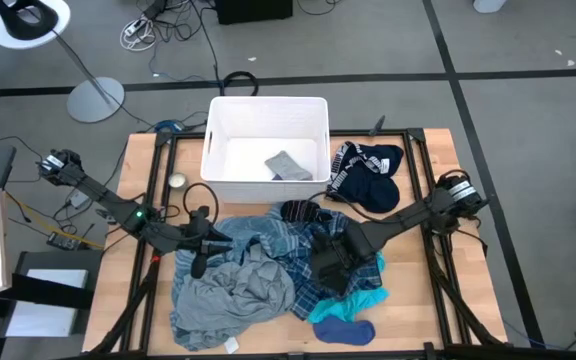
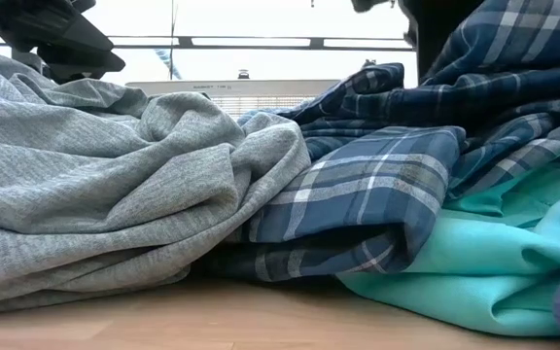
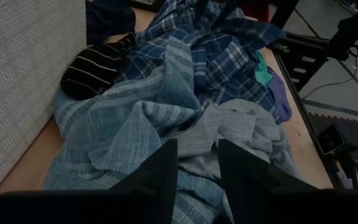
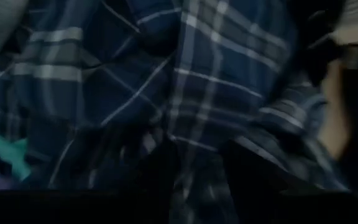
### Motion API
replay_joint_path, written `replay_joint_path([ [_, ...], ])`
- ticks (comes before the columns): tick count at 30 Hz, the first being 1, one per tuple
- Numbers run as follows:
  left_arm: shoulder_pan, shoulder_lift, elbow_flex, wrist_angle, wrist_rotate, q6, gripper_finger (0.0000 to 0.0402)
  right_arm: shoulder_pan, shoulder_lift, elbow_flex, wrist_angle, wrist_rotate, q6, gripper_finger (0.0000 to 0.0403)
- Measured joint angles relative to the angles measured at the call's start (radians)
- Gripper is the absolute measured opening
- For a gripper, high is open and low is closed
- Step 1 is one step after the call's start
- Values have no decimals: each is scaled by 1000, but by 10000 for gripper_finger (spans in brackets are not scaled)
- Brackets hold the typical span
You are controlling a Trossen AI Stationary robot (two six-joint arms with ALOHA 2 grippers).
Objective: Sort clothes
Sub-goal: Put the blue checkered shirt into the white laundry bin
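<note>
Left gripper [image 1: 200, 262] sits low over the left side of the clothes heap, fingers apart with a narrow gap and nothing between them; the left wrist view looks past them over the grey-blue striped top [image 3: 129, 124]. Probably lining up a pick from that side. Grey shirt [image 1: 230, 300] lies crumpled at the counter's [image 1: 438, 300] front left, touching the striped top.

Centre: blue plaid shirt [image 1: 313, 240] is bunched in the middle of the heap, draped over its neighbours, so pulling it may drag them. White bin [image 1: 266, 150] stands at the back with one grey piece [image 1: 286, 166] inside, likely the sorting target. Navy white-striped piece [image 1: 301, 211] lies just in front of the bin.

Right gripper [image 1: 330, 268] is pressed down into the plaid, its wrist view filled with the cloth; cannot tell how its fingers stand. Turquoise garment [image 1: 353, 298] pokes out beneath the plaid, a blue-purple sock [image 1: 344, 330] at the front edge. A dark navy garment [image 1: 370, 172] lies apart, right of the bin.
</note>
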Motion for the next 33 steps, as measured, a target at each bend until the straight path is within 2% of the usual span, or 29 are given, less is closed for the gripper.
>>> replay_joint_path([
  [5,0,0,0,0,0,2,121,-35,-26,-174,225,-7,-39,112],
  [9,0,0,0,1,0,2,121,-76,-25,-280,408,-73,-97,31],
  [10,0,0,0,0,1,1,121,-83,-25,-293,428,-84,-108,16],
  [13,0,0,0,0,1,-1,121,-98,-31,-283,416,-91,-111,9],
  [16,0,0,0,0,2,-2,121,-101,-64,-224,367,-62,-133,4],
  [22,0,0,0,0,2,-1,121,-101,-188,-44,260,104,-186,2],
  [27,0,0,0,1,2,-1,121,-106,-269,119,257,234,-280,1],
  [33,0,0,0,1,1,-1,121,-154,-277,338,291,329,-454,1],
])
